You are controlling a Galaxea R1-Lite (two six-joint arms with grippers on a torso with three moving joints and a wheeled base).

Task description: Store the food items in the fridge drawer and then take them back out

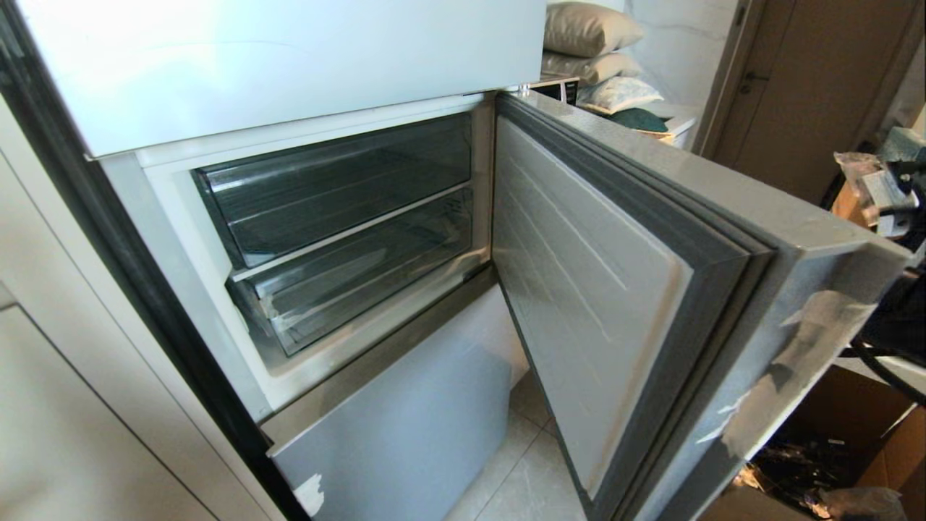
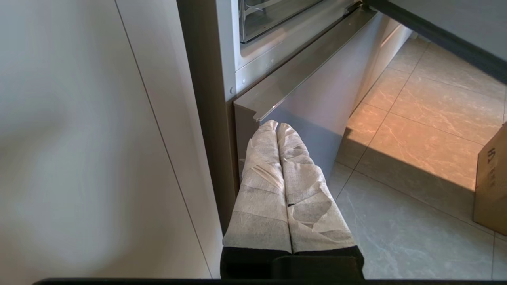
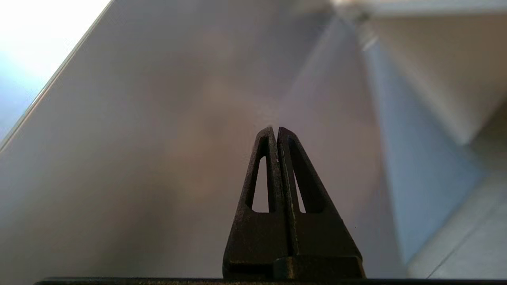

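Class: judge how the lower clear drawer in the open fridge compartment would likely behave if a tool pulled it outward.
The lower clear drawer looks like thin, rigid plastic and shows nothing inside, so it is probably light. It sits under a shelf edge, so it should slide straight rather than tip. Its glossy front may be slippery.

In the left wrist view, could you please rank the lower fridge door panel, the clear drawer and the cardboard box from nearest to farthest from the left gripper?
1. Lower fridge door panel, just past the left gripper.
2. Clear drawer, above that panel, inside the fridge.
3. Cardboard box, across the floor, at the picture's edge; only roughly as far as the drawer, so the order is uncertain.
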